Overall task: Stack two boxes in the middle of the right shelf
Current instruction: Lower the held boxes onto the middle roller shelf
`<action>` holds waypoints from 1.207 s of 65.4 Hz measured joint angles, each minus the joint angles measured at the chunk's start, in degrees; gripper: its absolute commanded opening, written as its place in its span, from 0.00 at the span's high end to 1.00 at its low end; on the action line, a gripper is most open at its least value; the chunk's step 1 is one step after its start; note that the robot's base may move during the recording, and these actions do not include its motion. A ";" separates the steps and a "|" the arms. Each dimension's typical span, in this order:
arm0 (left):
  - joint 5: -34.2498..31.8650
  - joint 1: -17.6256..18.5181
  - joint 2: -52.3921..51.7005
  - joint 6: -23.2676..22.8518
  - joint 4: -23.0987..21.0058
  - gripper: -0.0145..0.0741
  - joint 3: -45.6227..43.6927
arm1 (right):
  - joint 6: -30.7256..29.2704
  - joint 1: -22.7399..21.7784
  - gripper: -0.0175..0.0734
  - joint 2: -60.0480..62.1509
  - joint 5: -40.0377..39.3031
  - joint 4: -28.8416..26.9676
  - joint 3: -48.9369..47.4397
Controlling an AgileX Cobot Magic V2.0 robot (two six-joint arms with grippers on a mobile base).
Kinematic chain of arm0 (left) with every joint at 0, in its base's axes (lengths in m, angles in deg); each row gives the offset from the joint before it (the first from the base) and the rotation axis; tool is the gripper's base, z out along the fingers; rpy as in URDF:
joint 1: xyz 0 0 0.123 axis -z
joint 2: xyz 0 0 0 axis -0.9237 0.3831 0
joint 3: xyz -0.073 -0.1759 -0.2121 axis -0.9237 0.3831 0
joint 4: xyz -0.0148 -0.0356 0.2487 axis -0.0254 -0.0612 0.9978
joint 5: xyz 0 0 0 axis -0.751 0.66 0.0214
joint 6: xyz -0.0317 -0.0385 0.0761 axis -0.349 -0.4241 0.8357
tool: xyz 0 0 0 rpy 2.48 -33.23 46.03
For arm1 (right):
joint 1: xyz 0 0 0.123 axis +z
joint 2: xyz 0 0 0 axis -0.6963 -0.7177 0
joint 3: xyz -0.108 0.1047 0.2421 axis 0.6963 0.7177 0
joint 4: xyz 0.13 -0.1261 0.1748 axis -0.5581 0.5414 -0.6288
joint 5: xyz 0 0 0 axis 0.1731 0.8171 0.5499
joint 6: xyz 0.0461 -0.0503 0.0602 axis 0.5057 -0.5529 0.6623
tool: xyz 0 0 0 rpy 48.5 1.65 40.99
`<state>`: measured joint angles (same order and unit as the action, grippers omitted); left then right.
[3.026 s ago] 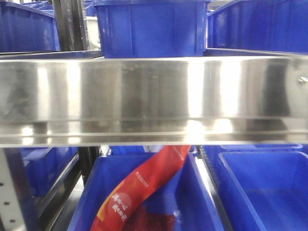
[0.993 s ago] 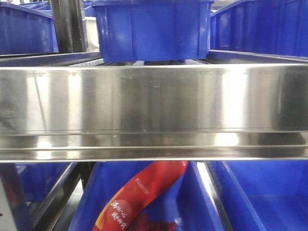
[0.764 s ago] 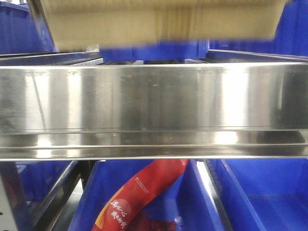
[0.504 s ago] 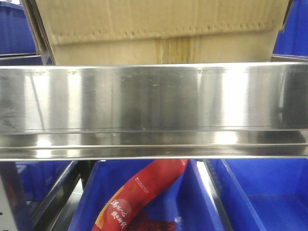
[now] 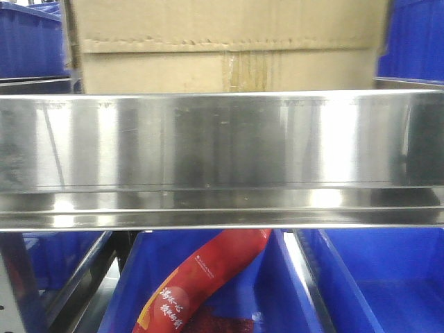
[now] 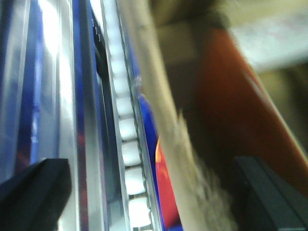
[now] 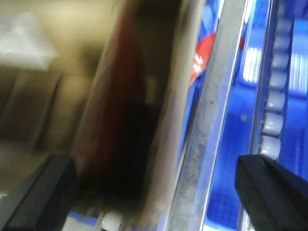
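Steel shelf (image 5: 222,142) fills the front view, one box (image 5: 229,45) behind its lip. Blue bins (image 5: 208,277) sit below, one holding a red pouch (image 5: 201,277). Both grippers' grip cannot be told from the blurred wrist views.

Warehouse or stockroom. Indicators: steel shelf (image 5: 222,146) on grey uprights (image 5: 17,277), blue bins (image 5: 361,277) on the tiers, roller track (image 6: 126,130), a cardboard box (image 5: 229,45), packaged goods (image 5: 201,277) in a bin.

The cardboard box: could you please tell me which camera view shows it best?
The exterior front-facing view shows the cardboard box best: sharp and face-on behind the shelf lip, with flap edge and tape strip visible. The left wrist view shows only a blurred pale edge, the right wrist view a blurred brown surface.
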<state>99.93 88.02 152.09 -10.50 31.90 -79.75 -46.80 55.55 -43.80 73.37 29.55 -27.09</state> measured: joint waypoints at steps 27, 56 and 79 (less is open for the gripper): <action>0.10 0.00 -13.85 0.12 0.00 0.73 4.79 | 0.00 0.00 0.82 11.19 -0.07 0.50 2.53; -22.01 0.00 -38.95 0.12 0.13 0.96 38.74 | -2.11 0.00 0.98 30.92 -20.78 2.90 40.41; -48.10 0.00 -61.35 0.01 0.50 0.96 70.56 | -6.19 0.00 0.98 55.84 -42.93 3.10 73.95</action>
<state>51.84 88.02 90.74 -10.50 32.40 -9.19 -52.99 55.55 12.04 30.45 32.65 46.85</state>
